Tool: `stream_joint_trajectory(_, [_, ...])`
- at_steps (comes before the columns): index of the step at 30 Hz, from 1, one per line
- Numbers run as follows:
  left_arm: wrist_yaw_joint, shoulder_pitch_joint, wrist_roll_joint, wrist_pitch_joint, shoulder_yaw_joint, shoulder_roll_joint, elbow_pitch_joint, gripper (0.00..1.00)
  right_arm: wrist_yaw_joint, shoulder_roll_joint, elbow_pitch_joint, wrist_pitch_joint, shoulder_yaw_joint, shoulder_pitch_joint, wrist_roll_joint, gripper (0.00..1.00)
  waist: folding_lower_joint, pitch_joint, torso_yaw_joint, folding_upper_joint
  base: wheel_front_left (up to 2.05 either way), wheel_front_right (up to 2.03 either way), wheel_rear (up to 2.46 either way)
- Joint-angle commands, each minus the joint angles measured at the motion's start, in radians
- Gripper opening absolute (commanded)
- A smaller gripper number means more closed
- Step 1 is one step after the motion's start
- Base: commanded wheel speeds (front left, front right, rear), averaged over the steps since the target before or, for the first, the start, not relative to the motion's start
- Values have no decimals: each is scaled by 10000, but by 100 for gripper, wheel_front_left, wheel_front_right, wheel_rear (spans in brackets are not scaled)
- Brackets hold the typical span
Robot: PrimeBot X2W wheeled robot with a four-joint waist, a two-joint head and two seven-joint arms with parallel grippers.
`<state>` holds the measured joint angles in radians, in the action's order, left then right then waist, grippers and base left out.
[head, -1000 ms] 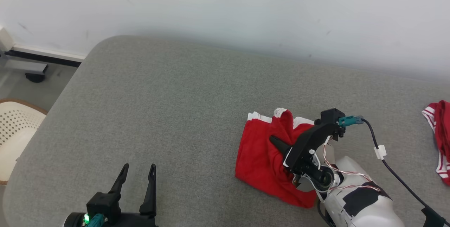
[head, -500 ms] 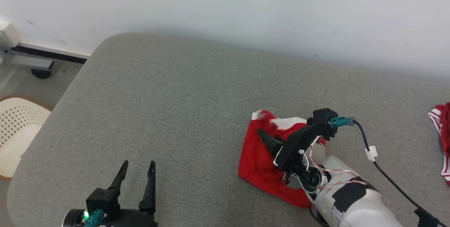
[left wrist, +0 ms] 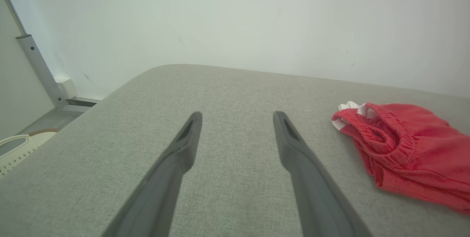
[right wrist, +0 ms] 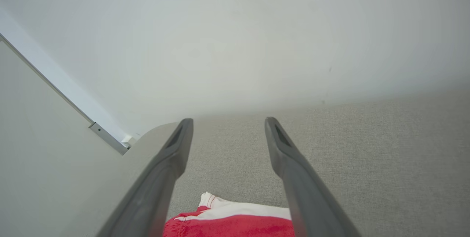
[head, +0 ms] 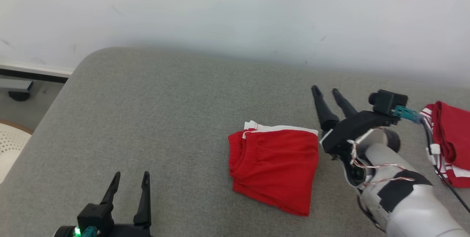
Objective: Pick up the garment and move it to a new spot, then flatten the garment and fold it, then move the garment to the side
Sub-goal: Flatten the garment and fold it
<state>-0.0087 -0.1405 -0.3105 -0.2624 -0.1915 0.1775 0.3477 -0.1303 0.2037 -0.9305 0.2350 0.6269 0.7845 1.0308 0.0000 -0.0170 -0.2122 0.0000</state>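
Right pincer (head: pixel 325 90): its two fingers stand wide apart and hold nothing. It hangs above the grey padded surface (head: pixel 165 119), just beside the right edge of the garment and a little toward the wall (head: pixel 220 9). I judge it is placed there so that it does not disturb the fold.
Left pincer (head: pixel 131 173): also spread wide and empty. It is low at the near-left side, well apart from the garment, probably so that it is out of the way of the other arm.
Garment, place: the red garment (head: pixel 273 167) lies on the padded surface, right of the middle, between the two pincers and nearer to the right one.
Garment, look: red shorts with a gathered elastic waistband and a white trim along the far edge. They are folded into a compact, almost square packet of several layers. The top is rather smooth, and the left edge is a little puffy where the waistband bends over.
Other cloth: a second red and white garment (head: pixel 449 137) rests at the far right.
Step, my judgement: the fold looks finished, and moving the packet to the side is not yet done.
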Motion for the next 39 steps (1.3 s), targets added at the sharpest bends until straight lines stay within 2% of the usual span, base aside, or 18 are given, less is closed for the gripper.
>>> stream_joint_trajectory(1, [36, 267, 31, -20, 47, 66, -50, 100, -13, 219, 133, 165, -80, -273, -225, 100, 0, 75, 142, 0, 0, 0, 0])
stream_joint_trajectory(4, [156, 367, 271, -20, 59, 218, -136, 100, -13, 802, 669, 305, -638, -591, -907, 100, 0, 132, 331, 0, 0, 0, 0])
stream_joint_trajectory(6, [224, 444, 275, -20, 133, 260, -209, 100, -13, 1148, 1394, 307, -1459, -1016, -1735, 100, 0, 149, 478, 0, 0, 0, 0])
stream_joint_trajectory(9, [311, 584, 340, -20, 219, 355, -293, 100, -13, 1297, 2630, 290, -2890, -2222, -3120, 100, 0, 183, 620, 0, 0, 0, 0])
stream_joint_trajectory(14, [399, 689, 419, -21, 245, 444, -501, 100, -13, 917, 4771, 294, -4745, -4342, -5153, 100, 0, 270, 833, 0, 0, 0, 0])
stream_joint_trajectory(21, [536, 1029, 385, -12, 268, 565, -719, 100, -13, -31, 6984, 295, -6220, -6573, -6875, 100, 0, 412, 1096, 0, 0, 0, 0])
stream_joint_trajectory(25, [610, 1237, 366, -3, 288, 636, -856, 100, -13, -639, 7750, 296, -6764, -7355, -7385, 100, 0, 481, 1232, 0, 0, 0, 0])
stream_joint_trajectory(30, [770, 1418, 402, 12, 307, 720, -1023, 100, -13, -1152, 8326, 296, -6947, -8208, -7821, 100, 0, 583, 1383, 0, 0, 0, 0])
stream_joint_trajectory(39, [1021, 1689, 545, 171, 219, 860, -1347, 100, -13, -1483, 8397, 297, -6763, -8972, -8285, 100, 0, 678, 1561, 0, 0, 0, 0])
